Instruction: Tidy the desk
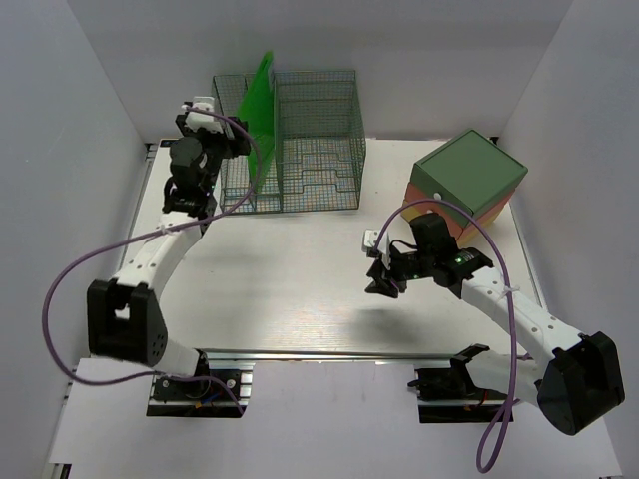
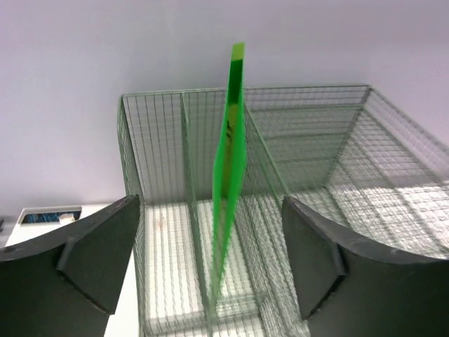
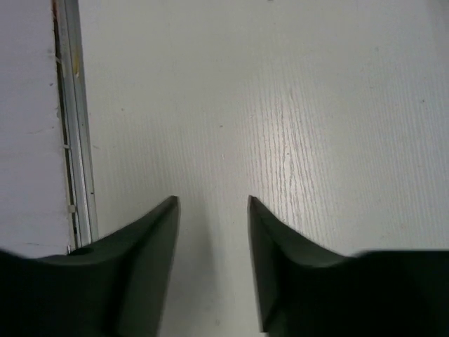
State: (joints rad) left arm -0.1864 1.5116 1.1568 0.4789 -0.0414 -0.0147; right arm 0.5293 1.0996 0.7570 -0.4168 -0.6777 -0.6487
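Note:
The desk (image 1: 300, 289) is a large white tabletop with aluminium rails. At its back left stands a green wire-mesh rack (image 1: 319, 140), and a thin green folder (image 1: 262, 95) stands upright in a left slot. My left gripper (image 1: 238, 140) hovers at the rack's front left, open wide. In the left wrist view the folder (image 2: 230, 175) stands inside the rack (image 2: 337, 140), beyond the left gripper (image 2: 210, 203) and untouched by the fingers. My right gripper (image 1: 379, 284) hangs over the middle right of the desk. Its jaws (image 3: 212, 200) are apart with only bare desk (image 3: 295, 105) between them.
A green-topped drawer box (image 1: 467, 180) with orange sides sits at the back right corner. White walls close in the desk on three sides. An aluminium rail (image 3: 70, 140) runs along the desk's edge in the right wrist view.

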